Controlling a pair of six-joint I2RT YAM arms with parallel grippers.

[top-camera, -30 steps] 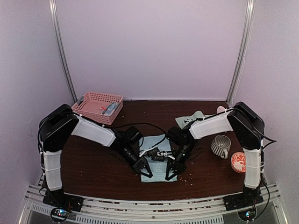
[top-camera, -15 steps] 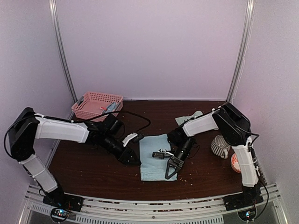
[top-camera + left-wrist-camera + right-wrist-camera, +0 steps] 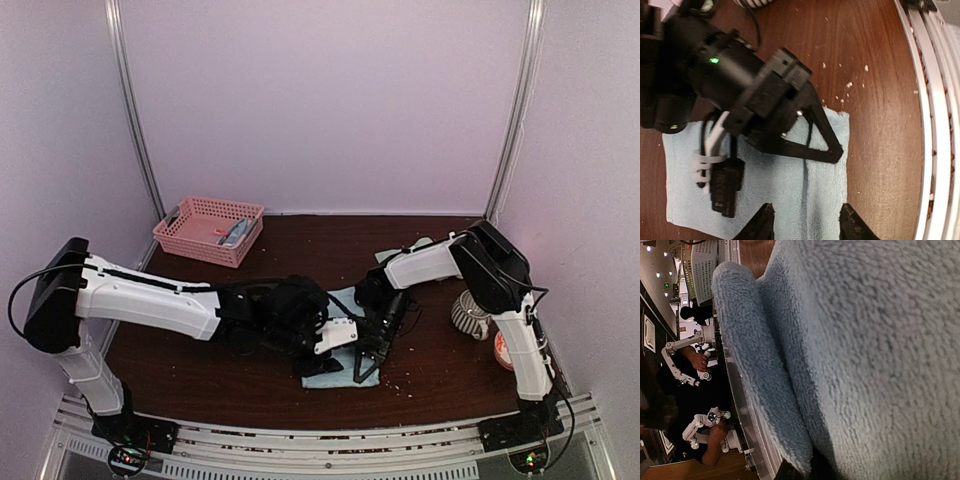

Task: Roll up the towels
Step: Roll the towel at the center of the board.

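two towels show: one light blue towel (image 3: 771, 186) lies flat near the front rail, and one pale green towel (image 3: 418, 246) sits farther back on the right. the left gripper (image 3: 807, 225) hovers over the blue one, fingers apart, holding nothing. the right gripper (image 3: 836, 152) is closed, its tips down on the blue towel's corner; whether it pinches the cloth cannot be told. there is one pink basket (image 3: 200, 240) and one striped mug (image 3: 466, 313).

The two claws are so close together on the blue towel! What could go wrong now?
1. The open left claw hangs right over the light blue towel, beside the right claw, which seems to pinch its corner. They might bump.
2. A black part of the right wrist hangs over the towel and could get in the way.
3. The right arm stands close by the striped mug and may knock it.
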